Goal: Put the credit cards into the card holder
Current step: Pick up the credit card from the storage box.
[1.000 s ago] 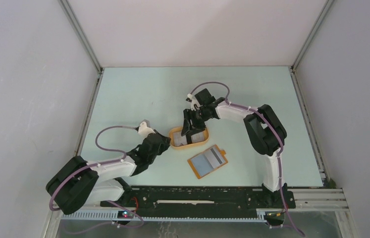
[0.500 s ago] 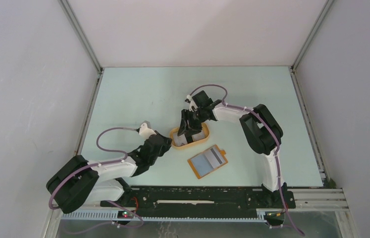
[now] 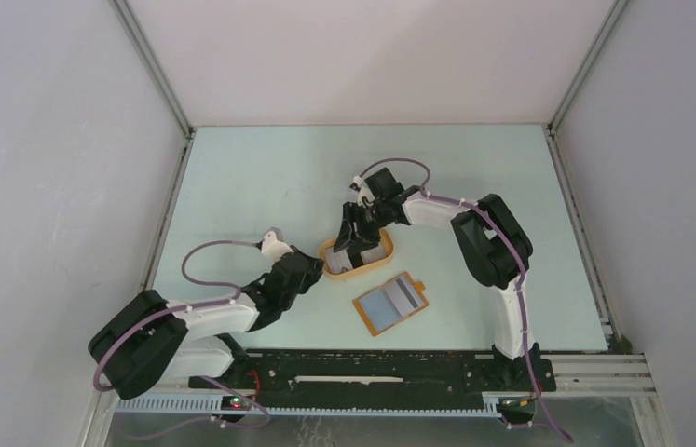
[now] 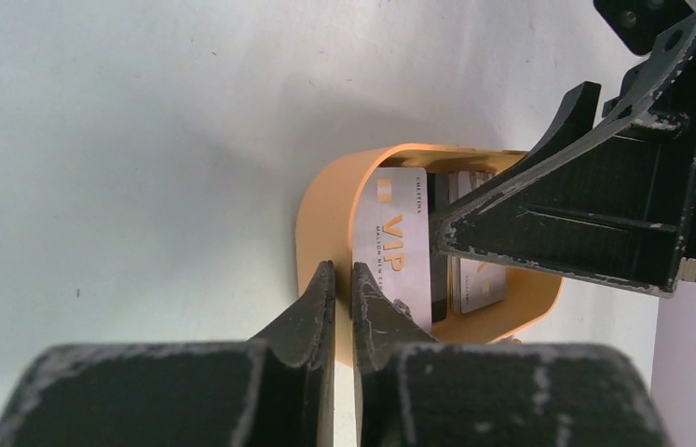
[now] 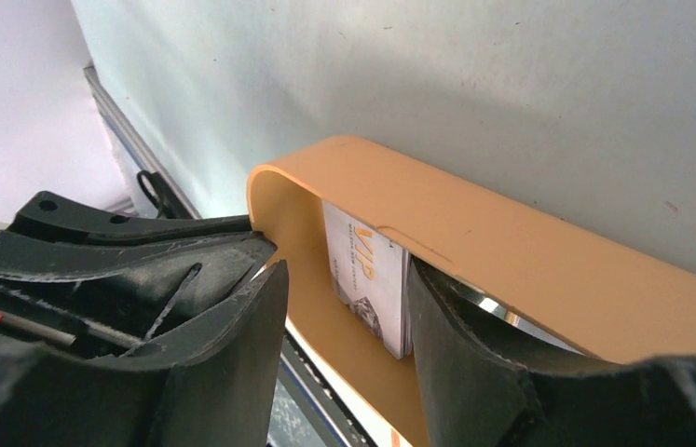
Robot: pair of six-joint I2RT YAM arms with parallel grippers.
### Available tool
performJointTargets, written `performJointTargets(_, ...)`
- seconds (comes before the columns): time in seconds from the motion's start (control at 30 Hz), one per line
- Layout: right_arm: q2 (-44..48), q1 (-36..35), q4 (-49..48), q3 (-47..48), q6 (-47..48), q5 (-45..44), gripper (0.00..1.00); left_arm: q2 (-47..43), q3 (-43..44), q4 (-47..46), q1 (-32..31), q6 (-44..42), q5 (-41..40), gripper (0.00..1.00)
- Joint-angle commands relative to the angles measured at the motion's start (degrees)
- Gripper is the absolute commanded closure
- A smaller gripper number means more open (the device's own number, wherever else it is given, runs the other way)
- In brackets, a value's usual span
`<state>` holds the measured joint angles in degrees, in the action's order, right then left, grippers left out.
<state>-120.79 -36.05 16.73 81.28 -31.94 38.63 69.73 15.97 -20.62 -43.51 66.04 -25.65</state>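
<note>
Left jaws were clamped shut on the rim of the oval orange tray [image 4: 311,219], at its left end as seen from above, with the thin wall pinched between the two fingertips [image 4: 318,293]. Right jaws stood released and reached down into the tray from its far side. Their fingers [image 5: 232,307] straddled the credit cards [image 4: 390,242] that sat inside the tray. One finger was right against the stack and the other stood apart from it, with tray floor showing in the gap. The front card was silver and marked VIP, with a dark card and another pale one behind it. The tray rested on the pale tabletop [image 3: 279,186]. The card holder [image 3: 390,304] lay open on the tabletop just beside the tray's near right side, apart from it. A pale bluish card [image 3: 383,308] with a dark stripe lay on it.
</note>
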Motion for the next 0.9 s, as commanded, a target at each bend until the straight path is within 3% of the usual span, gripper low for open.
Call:
performJointTargets(0.0,1.11,-0.66,-5.68,0.57,-3.20,8.30,0.42,0.17,1.67,-1.67,-0.92,1.90,1.33,0.93)
performJointTargets(0.47,1.31,-0.31,-8.33,0.11,-5.38,14.99,0.43,-0.74,1.55,-0.90,-0.88,2.29,0.40,0.78)
performJointTargets(0.87,-0.65,-1.70,-3.78,2.05,-2.35,11.35,0.43,-1.26,1.46,-0.86,-0.90,2.14,0.36,0.77)
